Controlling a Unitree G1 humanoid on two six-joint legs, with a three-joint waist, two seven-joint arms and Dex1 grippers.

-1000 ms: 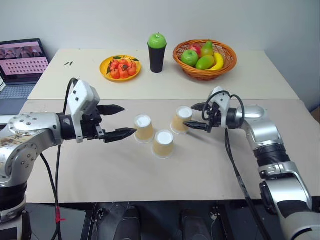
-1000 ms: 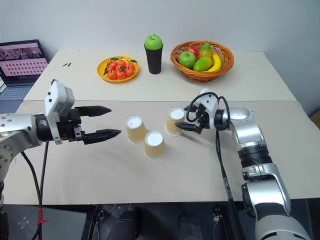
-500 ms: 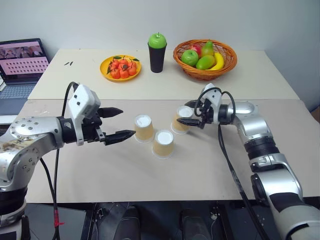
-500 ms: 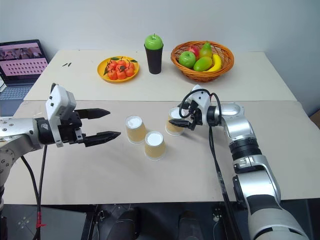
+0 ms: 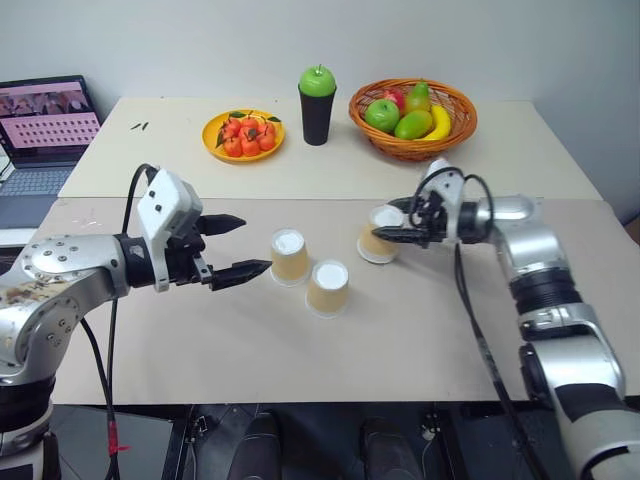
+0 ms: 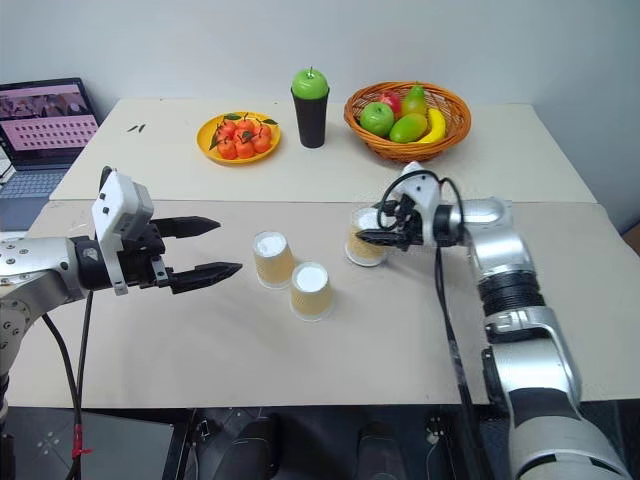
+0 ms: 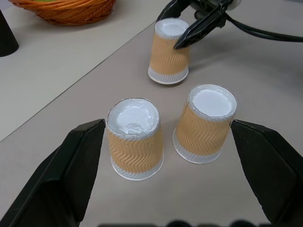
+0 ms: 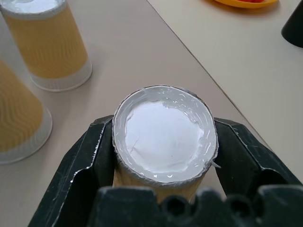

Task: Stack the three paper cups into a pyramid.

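Left eye view, read from left to right. An open laptop (image 5: 45, 125) sits at the far left edge, beside the table (image 5: 300, 340). The left gripper (image 5: 235, 247) hovers level above the table, its two black fingers spread wide with nothing between them, the tips just beside the left cup (image 5: 289, 256). All three paper cups stand upside down, white bases up. The middle cup (image 5: 328, 287) stands just beside the left one and nearer the robot; in the left wrist view a narrow gap separates the two. The right cup (image 5: 379, 235) stands apart from that pair, toward the right. The right gripper (image 5: 392, 222) reaches in from the right with its fingers closed against opposite sides of this cup near its upturned base, as the right wrist view confirms. Whether the cup's rim touches the table cannot be told. Along the far side stand a yellow plate of red fruit (image 5: 242, 134), a black cup topped by a green apple (image 5: 317, 103), and a wicker fruit basket (image 5: 412, 118).
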